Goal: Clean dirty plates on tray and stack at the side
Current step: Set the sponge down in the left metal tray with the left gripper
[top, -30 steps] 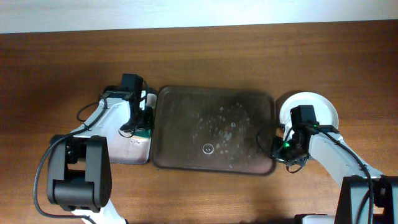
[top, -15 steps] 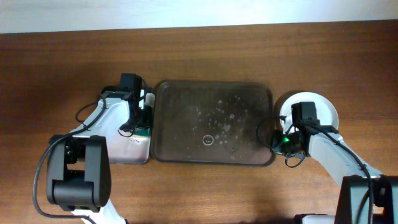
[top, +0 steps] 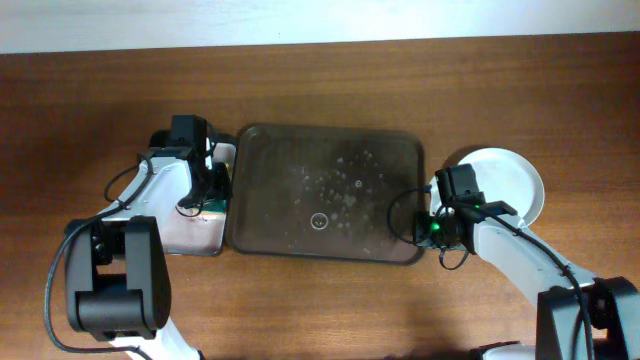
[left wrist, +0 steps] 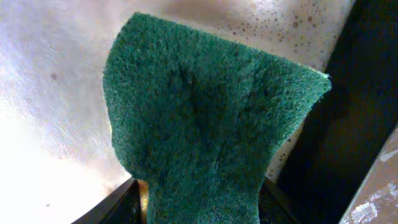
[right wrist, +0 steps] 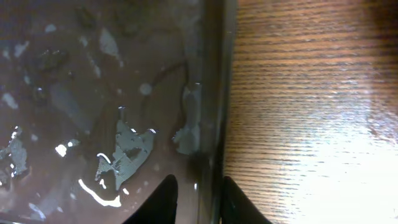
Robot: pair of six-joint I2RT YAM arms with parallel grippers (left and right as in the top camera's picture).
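Note:
The dark brown tray (top: 330, 128) lies in the table's middle, wet, with no plates on it. A round white plate (top: 512, 178) lies on the table right of the tray; from above I cannot tell how many are stacked there. My right gripper (top: 425, 228) is opening around the tray's right rim, one finger inside and one outside (right wrist: 199, 194); the tray rim (right wrist: 214, 93) runs up the right wrist view. My left gripper (top: 208, 198) holds a green sponge (left wrist: 205, 124) over the small tray; its fingers (left wrist: 202, 205) show at the bottom edge.
The smaller black tray with a pale inside (top: 185, 235) touches the brown tray's left edge; its wet pale floor (left wrist: 50, 93) shows in the left wrist view. Bare wooden table (right wrist: 311, 93) lies right of the brown tray.
The brown tray has slid left and towards the back, with my right gripper on its rim. The small tray and my left arm have shifted left with it.

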